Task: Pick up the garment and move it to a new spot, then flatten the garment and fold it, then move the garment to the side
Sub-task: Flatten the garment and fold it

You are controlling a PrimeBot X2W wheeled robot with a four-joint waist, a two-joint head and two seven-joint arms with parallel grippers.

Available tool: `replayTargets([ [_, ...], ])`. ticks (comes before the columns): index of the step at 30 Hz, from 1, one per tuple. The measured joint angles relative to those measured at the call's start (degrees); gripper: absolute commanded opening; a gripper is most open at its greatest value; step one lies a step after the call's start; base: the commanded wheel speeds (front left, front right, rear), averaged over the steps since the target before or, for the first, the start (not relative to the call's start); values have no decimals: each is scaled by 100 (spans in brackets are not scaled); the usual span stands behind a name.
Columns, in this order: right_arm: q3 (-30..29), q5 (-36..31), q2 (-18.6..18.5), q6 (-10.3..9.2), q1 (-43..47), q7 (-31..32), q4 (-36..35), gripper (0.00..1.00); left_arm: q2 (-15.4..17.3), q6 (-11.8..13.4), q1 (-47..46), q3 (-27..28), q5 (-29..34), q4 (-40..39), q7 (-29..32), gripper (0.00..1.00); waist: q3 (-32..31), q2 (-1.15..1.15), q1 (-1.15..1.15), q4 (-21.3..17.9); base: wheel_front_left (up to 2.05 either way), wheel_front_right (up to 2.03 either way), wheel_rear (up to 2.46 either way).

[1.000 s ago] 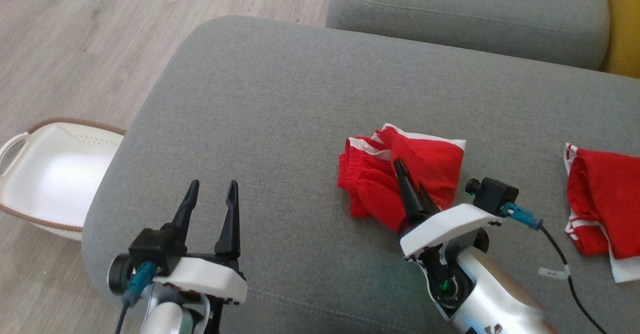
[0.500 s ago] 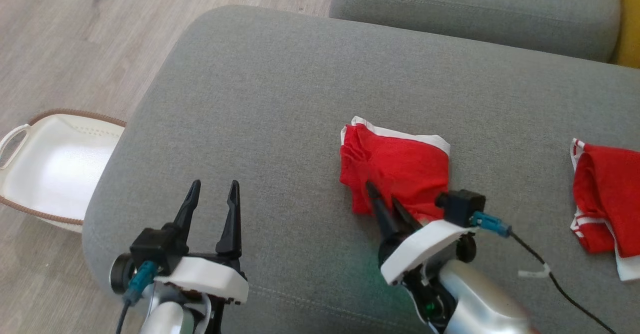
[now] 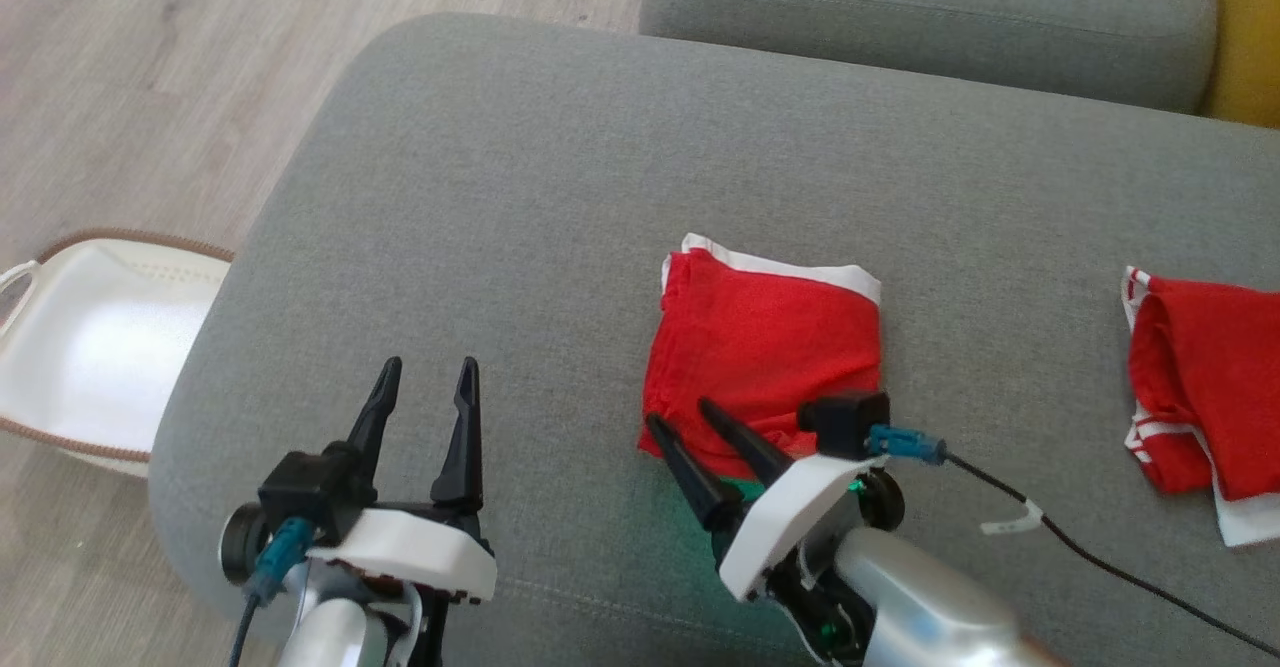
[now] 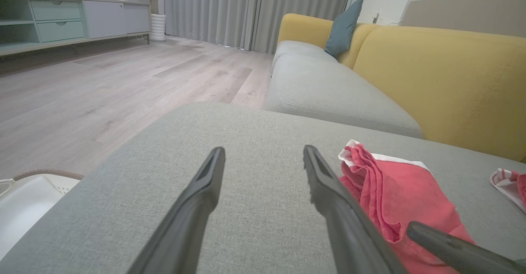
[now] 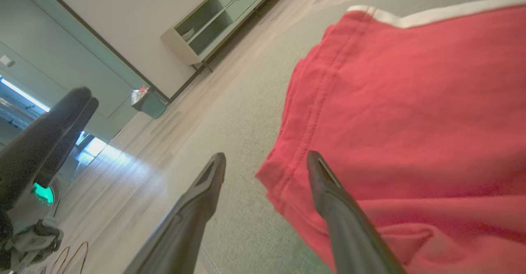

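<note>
The garment [image 3: 765, 342] is red with a white band along its far edge. It lies folded into a rough square on the grey sofa cushion [image 3: 560, 207]. My right gripper [image 3: 680, 415] is open at the garment's near left corner, one finger over the red cloth, the other over bare cushion. Nothing is between its fingers. In the right wrist view the garment [image 5: 411, 109] spreads to the right of the open right gripper [image 5: 266, 159]. My left gripper [image 3: 425, 367] stands open over the cushion, well to the garment's left. The left wrist view shows the left gripper [image 4: 263, 153] with the garment [image 4: 394, 192] to its right.
A second red and white garment [image 3: 1200, 402] lies at the cushion's right edge. A white basket [image 3: 90, 347] sits on the wooden floor to the left. Another grey cushion [image 3: 920, 17] and a yellow backrest [image 4: 444, 81] lie beyond.
My right gripper drew back toward me and opened, letting go of the garment. The garment went from a bunched heap to a flat folded square. The head view shifted slightly.
</note>
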Motion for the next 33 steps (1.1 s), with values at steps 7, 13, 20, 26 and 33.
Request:
replayTargets([
  [7, -282, 154, 0, 0, -271, -189, 119, 100, 0, 2, -1, 53, 8, -12, 0, 100, -69, 0, 0, -152, 0, 0, 0],
  [13, -1591, -517, -3, 0, -358, -238, -48, 100, -1, 47, 1, 120, 8, -141, 0, 100, -127, 0, 0, -353, 0, 0, 0],
  [20, -3173, -2179, -1, 0, 308, -240, -969, 100, -1, 53, -14, 143, 9, -312, 0, 100, -157, 0, 0, -565, 0, 0, 0],
  [26, -3953, -3052, 14, 0, 1390, -240, -1784, 100, -1, 56, -79, 118, 9, -439, 0, 100, -136, 0, 0, -697, 0, 0, 0],
  [33, -4354, -3540, 26, 0, 1939, -240, -2238, 100, -1, 104, -70, 60, 8, -470, 0, 100, -98, 0, 0, -800, 0, 0, 0],
])
